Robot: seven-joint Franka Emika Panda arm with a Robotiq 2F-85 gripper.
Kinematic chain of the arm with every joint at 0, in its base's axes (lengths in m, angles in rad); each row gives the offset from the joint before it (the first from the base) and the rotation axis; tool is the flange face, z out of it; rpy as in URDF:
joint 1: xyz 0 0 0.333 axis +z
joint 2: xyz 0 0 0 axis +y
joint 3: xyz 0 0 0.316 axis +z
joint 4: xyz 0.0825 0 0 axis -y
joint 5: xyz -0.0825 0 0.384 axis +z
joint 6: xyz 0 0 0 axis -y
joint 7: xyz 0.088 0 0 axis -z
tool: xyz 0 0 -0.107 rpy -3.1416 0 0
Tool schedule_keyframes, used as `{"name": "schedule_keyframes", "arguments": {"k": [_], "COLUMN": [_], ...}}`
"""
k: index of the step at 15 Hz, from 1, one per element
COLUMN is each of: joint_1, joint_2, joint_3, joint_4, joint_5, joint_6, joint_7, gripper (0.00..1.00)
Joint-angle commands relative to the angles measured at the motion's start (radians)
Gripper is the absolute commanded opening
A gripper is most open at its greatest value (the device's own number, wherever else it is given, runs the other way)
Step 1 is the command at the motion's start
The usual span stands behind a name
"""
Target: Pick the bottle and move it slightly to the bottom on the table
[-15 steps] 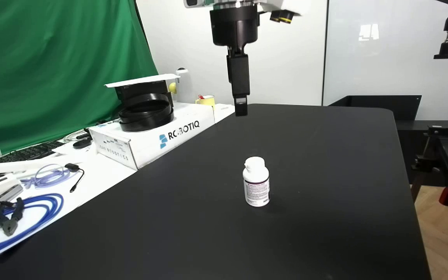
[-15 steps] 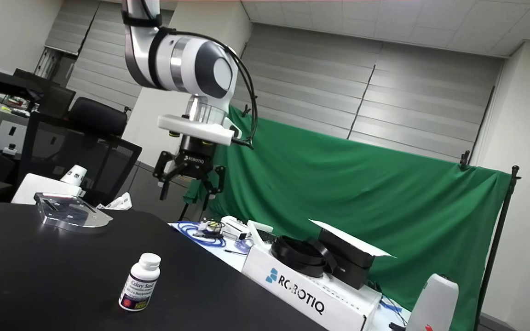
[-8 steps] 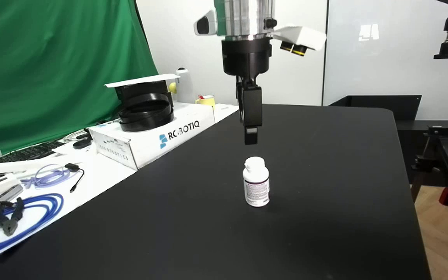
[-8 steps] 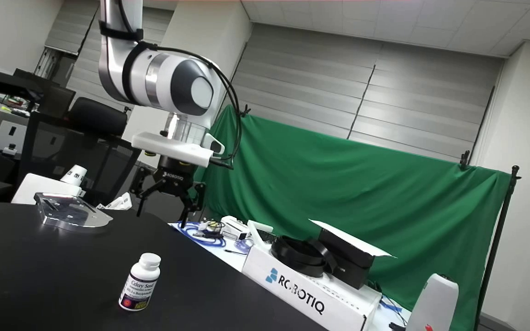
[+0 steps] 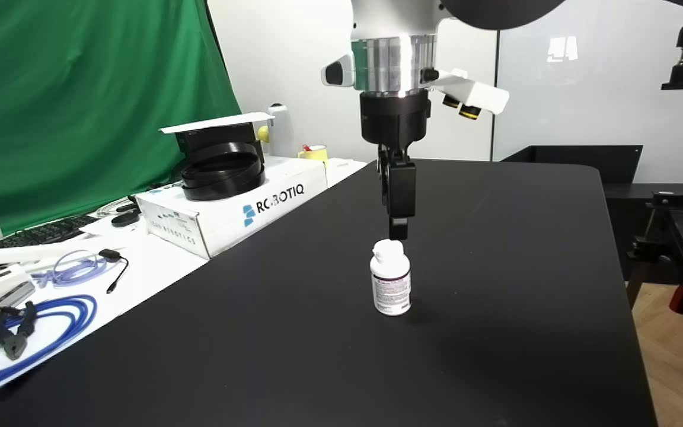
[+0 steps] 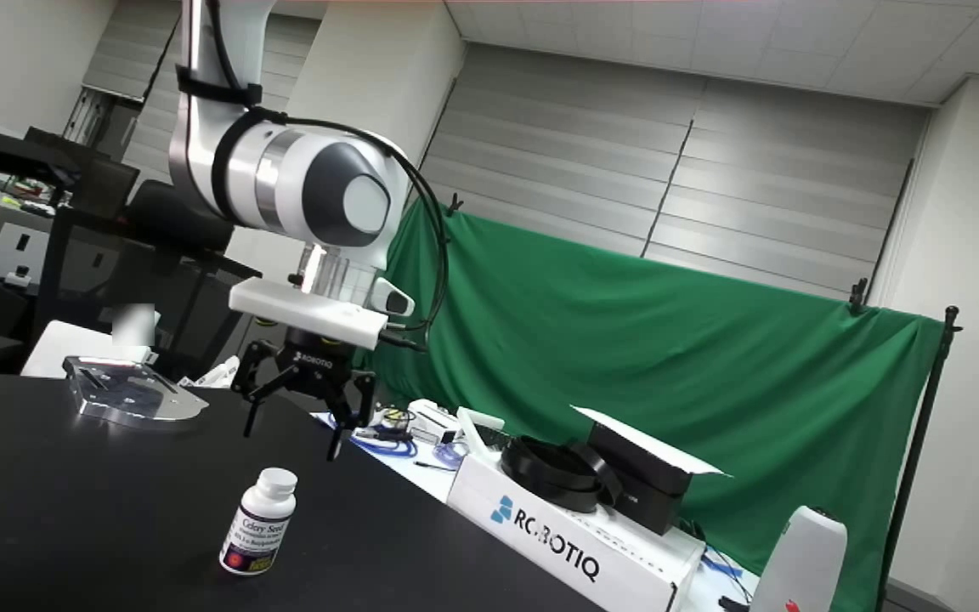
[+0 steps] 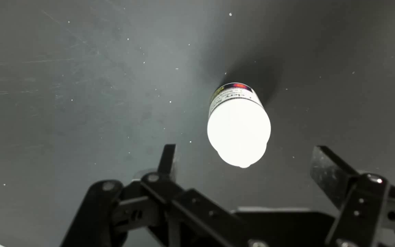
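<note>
- White bottle (image 5: pixel 391 277) stands upright on the matte black surface (image 5: pixel 495 284), cap at the top, printed label around its body.
- Higher than the bottle and apart from it hangs the pincer (image 6: pixel 291 447), released, its fingers (image 7: pixel 329 171) spread wider than the bottle in the wrist view, one to each side of it.
- Beyond the bottle in an exterior view, a clear slab (image 6: pixel 137 399) lies on the surface.
- Left of and beyond the bottle in an exterior view, a white box (image 5: pixel 229 219) marked Robotiq bears black rings (image 5: pixel 223 188).
- Well beyond the bottle, a green curtain (image 5: pixel 80 89) hangs in both exterior views.
</note>
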Motion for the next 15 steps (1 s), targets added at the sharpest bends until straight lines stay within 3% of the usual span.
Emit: {"name": "schedule_keyframes", "arguments": {"k": [1,8,9,11,15], "joint_1": [-0.017,-0.009,-0.005,-0.008,-0.004], "joint_2": [0.042,0.100,0.104,0.113,0.119], "joint_3": [-0.003,-0.003,-0.011,-0.007,-0.008], "joint_4": [0.000,0.006,0.004,0.005,0.004], "joint_5": [0.005,-0.006,-0.012,-0.003,-0.005], "joint_6": [0.059,0.127,0.142,0.142,0.142], "joint_7": [0.018,0.036,0.045,0.047,0.059], "gripper": [1.00,1.00,0.75,0.68,0.39]}}
